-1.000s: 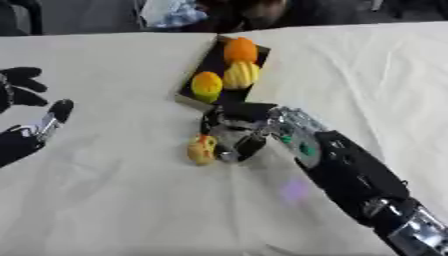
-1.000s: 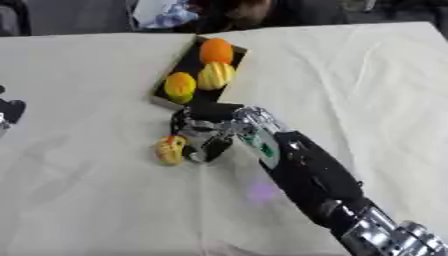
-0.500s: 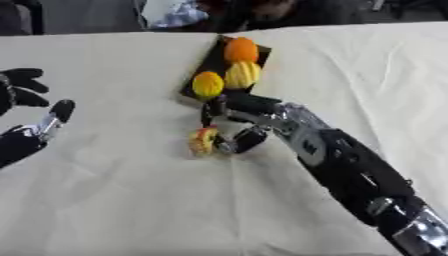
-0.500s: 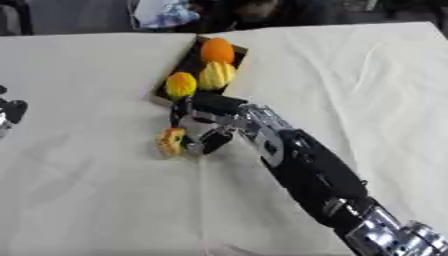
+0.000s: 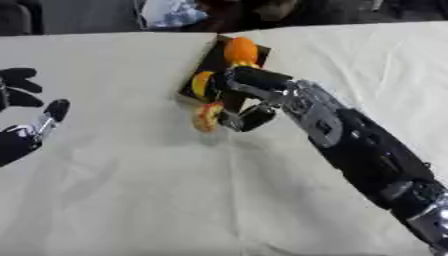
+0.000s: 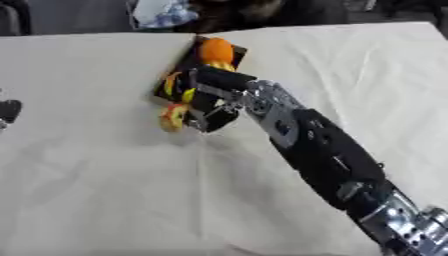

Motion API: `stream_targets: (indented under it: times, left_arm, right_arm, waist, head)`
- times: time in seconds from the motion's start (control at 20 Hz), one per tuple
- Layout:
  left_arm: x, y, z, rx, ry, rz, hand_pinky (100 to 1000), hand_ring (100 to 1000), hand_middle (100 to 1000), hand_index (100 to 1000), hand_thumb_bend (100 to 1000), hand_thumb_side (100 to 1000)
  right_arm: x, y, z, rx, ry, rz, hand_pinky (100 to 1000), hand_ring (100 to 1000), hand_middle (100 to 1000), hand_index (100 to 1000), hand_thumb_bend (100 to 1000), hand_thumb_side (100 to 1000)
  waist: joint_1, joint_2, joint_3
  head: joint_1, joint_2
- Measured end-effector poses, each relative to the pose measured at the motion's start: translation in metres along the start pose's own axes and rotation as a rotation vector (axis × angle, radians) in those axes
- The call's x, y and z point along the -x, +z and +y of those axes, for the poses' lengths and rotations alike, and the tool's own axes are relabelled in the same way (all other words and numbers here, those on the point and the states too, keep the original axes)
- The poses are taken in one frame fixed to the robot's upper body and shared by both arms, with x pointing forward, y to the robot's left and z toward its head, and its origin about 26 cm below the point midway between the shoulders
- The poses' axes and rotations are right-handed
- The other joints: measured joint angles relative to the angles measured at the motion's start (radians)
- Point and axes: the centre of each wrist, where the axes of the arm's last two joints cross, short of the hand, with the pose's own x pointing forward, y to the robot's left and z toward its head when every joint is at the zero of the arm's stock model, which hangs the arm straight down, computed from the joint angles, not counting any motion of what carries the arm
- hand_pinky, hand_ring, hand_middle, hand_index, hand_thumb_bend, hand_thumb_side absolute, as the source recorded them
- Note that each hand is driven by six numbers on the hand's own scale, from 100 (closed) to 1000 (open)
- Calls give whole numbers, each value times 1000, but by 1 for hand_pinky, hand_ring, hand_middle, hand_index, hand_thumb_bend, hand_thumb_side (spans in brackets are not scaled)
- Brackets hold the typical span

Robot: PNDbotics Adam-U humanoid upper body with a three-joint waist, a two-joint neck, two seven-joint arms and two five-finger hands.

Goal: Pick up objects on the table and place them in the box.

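Observation:
My right hand (image 5: 255, 106) reaches in from the lower right, its fingers and thumb curled round a small yellow-orange object (image 5: 207, 117). It holds the object just off the near left corner of the black box (image 5: 208, 63). Inside the box lie an orange (image 5: 241, 50) at the far end and a yellow fruit (image 5: 202, 83) nearer, partly hidden behind my fingers. At the left edge my left hand (image 5: 19, 135) rests open, fingers pointing right, well apart from the box.
A white cloth (image 5: 131, 190) covers the table, wrinkled near the middle. A blue and white bundle (image 5: 171, 12) lies beyond the table's far edge. My right forearm (image 5: 367, 155) crosses the right half of the table.
My right hand has moved up, carrying the yellow-orange object with it. The left hand has stayed in place.

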Motion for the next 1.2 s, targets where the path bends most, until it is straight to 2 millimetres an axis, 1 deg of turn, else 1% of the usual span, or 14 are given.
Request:
stream_targets:
  times: [0.1, 0.2, 0.3, 0.45, 0.65, 0.75, 0.8, 0.85, 0.9, 0.95, 1.0, 1.1, 1.15, 1.2]
  left_arm:
    - [0, 0, 0, 0, 0, -2, 691, 543, 584, 787, 519, 433]
    - [-2, -1, 0, 2, 1, -10, 691, 543, 583, 787, 520, 433]
    - [-4, -2, -1, 11, 5, -20, 691, 543, 582, 787, 520, 433]
    - [-5, -3, -3, 24, 8, -30, 691, 542, 582, 787, 521, 433]
    - [-7, -4, -4, 34, 9, -40, 691, 541, 581, 787, 522, 434]
    - [-8, -5, -5, 37, 15, -43, 691, 541, 580, 787, 522, 435]
    - [-8, -5, -6, 39, 17, -44, 691, 541, 580, 787, 523, 435]
    - [-9, -5, -7, 43, 18, -46, 691, 541, 580, 787, 523, 435]
    - [-9, -5, -7, 45, 18, -48, 691, 540, 580, 787, 523, 436]
    - [-9, -5, -7, 46, 18, -50, 691, 540, 580, 787, 523, 436]
    - [-10, -5, -7, 47, 18, -51, 691, 540, 580, 787, 522, 436]
    - [-10, -5, -7, 48, 18, -51, 691, 540, 579, 788, 523, 437]
    - [-10, -5, -7, 50, 19, -52, 691, 540, 579, 788, 523, 437]
    - [-10, -5, -8, 51, 19, -52, 691, 540, 580, 788, 523, 438]
  right_arm:
    - [13, 7, -27, 44, 45, 68, 784, 754, 701, 297, 100, 100]
    - [28, 17, -53, 102, 84, 157, 783, 754, 700, 298, 100, 100]
    - [43, 27, -66, 157, 90, 255, 781, 752, 696, 302, 100, 100]
    - [62, 39, -77, 242, 77, 400, 779, 752, 695, 309, 100, 100]
    - [83, 49, -74, 312, 50, 565, 774, 751, 694, 331, 100, 100]
    - [90, 50, -67, 326, 41, 626, 774, 754, 702, 363, 100, 100]
    - [93, 51, -61, 328, 40, 652, 776, 756, 707, 401, 100, 100]
    - [95, 51, -55, 326, 39, 674, 777, 758, 707, 418, 222, 100]
    - [98, 50, -48, 323, 40, 689, 782, 766, 725, 481, 107, 100]
    - [99, 49, -42, 317, 41, 698, 785, 770, 732, 520, 121, 118]
    - [100, 48, -35, 307, 44, 703, 788, 777, 741, 596, 159, 161]
    - [101, 46, -25, 279, 51, 705, 791, 781, 747, 692, 236, 244]
    - [101, 45, -22, 267, 56, 703, 791, 781, 747, 700, 242, 250]
    - [101, 44, -20, 257, 62, 700, 794, 785, 753, 766, 292, 304]
  waist:
    - [0, 1, 32]
    - [0, 8, 53]
    - [0, 10, 72]
    - [0, 16, 99]
    - [0, 19, 118]
    - [0, 21, 125]
    - [0, 21, 128]
    - [0, 21, 130]
    - [0, 21, 132]
    - [0, 22, 133]
    - [0, 22, 133]
    - [0, 23, 133]
    - [0, 23, 133]
    - [0, 23, 133]
  head:
    - [-20, -6]
    - [-45, -18]
    - [-69, -28]
    - [-101, -42]
    - [-127, -54]
    - [-134, -54]
    - [-137, -54]
    - [-139, -54]
    - [-142, -54]
    - [-144, -54]
    - [-146, -54]
    - [-147, -54]
    - [-147, -54]
    - [-146, -54]
